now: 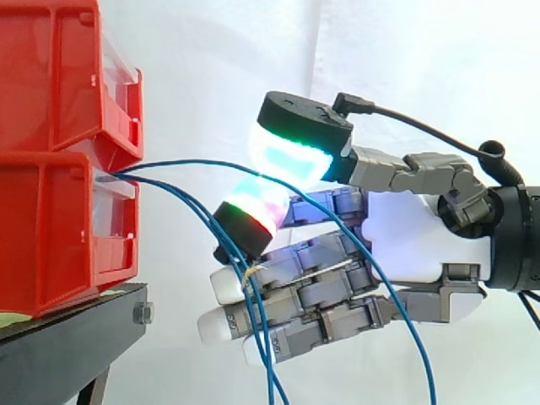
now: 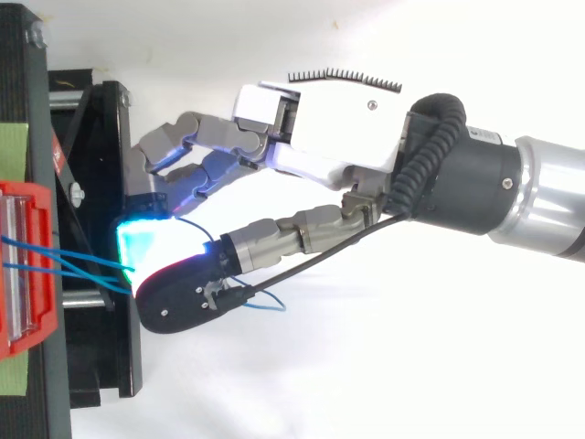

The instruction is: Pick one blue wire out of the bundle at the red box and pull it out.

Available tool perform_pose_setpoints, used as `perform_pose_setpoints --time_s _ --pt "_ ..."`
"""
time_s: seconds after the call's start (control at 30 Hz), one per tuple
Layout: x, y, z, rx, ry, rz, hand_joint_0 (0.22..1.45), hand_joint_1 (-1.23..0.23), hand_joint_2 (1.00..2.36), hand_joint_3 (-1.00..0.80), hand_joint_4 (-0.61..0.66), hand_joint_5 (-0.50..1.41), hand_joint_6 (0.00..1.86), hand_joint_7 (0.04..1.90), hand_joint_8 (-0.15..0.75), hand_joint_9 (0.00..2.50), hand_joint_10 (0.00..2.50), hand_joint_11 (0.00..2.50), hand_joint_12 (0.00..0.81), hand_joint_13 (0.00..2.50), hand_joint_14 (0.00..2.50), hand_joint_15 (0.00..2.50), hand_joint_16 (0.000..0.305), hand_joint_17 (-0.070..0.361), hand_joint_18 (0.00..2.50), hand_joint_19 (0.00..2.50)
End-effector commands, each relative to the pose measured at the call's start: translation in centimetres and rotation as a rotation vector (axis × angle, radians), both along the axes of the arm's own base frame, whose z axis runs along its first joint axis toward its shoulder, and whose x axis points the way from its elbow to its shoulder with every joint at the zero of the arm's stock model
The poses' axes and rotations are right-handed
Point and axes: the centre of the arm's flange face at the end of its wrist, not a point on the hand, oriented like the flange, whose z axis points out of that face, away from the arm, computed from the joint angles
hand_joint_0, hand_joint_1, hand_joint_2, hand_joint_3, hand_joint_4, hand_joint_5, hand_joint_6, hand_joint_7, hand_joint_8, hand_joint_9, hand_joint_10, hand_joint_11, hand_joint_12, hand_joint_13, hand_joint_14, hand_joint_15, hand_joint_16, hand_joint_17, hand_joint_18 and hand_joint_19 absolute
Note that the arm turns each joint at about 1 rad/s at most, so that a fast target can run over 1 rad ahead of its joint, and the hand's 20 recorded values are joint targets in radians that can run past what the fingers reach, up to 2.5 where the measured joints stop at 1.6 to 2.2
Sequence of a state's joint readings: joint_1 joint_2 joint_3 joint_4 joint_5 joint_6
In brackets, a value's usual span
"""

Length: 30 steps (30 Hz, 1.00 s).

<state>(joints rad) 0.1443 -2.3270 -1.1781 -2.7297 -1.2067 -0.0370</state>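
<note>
Several thin blue wires [image 1: 198,215] come out of the front of the lower red box [image 1: 51,245] and droop down to the right. The topmost blue wire [image 1: 190,162] arcs level towards my hand [image 1: 405,240], which reaches in from the right. My thumb pad [image 1: 295,152] glows cyan and green above it, and a fingertip [image 1: 249,211] glowing red and green closes from below, so the wire is pinched between them. Past the pinch it hangs down to the lower right. From above, the wires [image 2: 87,265] run from the red box [image 2: 23,265] into my hand [image 2: 338,128].
A second red bin [image 1: 51,76] sits stacked on the lower one, both on a black stand [image 1: 67,337]. My other fingers stretch out straight below the pinch, close to the hanging wires. A white curtain [image 1: 405,51] hangs behind.
</note>
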Motion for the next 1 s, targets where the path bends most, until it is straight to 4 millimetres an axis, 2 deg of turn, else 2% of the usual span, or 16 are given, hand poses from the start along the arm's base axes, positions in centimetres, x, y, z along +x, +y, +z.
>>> perform_pose_setpoints --time_s 0.0,0.23,0.63,0.7,0.87,0.97 --pt "-0.24 0.2 -0.26 0.041 0.017 0.005 0.55 -0.53 1.01 -0.25 0.16 -0.14 0.87 1.11 0.344 0.91 0.01 0.53 0.441 0.56 0.01 0.29 0.06 0.135 0.5 0.42" --pt "-0.54 0.5 -0.58 0.09 0.038 0.01 0.54 -0.51 1.01 -0.3 0.16 -0.14 0.85 1.12 0.344 0.92 0.01 0.52 0.44 0.57 0.01 0.29 0.059 0.133 0.5 0.43" --pt "-0.61 0.84 -0.53 0.094 0.044 0.014 0.48 -0.48 1.0 -0.5 0.18 -0.14 0.84 1.08 0.361 0.92 0.01 0.53 0.465 0.58 0.01 0.3 0.064 0.145 0.53 0.41" --pt "-0.59 0.96 -0.65 0.093 0.045 0.016 0.48 -0.51 1.0 -0.5 0.18 -0.14 0.83 1.08 0.361 0.91 0.01 0.53 0.467 0.58 0.01 0.3 0.065 0.146 0.53 0.41" --pt "-0.59 0.94 -0.65 0.093 0.045 0.014 0.57 -0.75 1.01 -0.4 0.16 -0.17 0.84 1.09 0.32 0.83 0.02 0.53 0.433 0.54 0.01 0.28 0.059 0.134 0.49 0.38" --pt "-0.6 0.96 -0.66 0.093 0.047 0.016 0.59 -0.78 1.01 -0.36 0.15 -0.18 0.85 1.07 0.317 0.8 0.02 0.55 0.431 0.53 0.01 0.27 0.059 0.133 0.49 0.37"
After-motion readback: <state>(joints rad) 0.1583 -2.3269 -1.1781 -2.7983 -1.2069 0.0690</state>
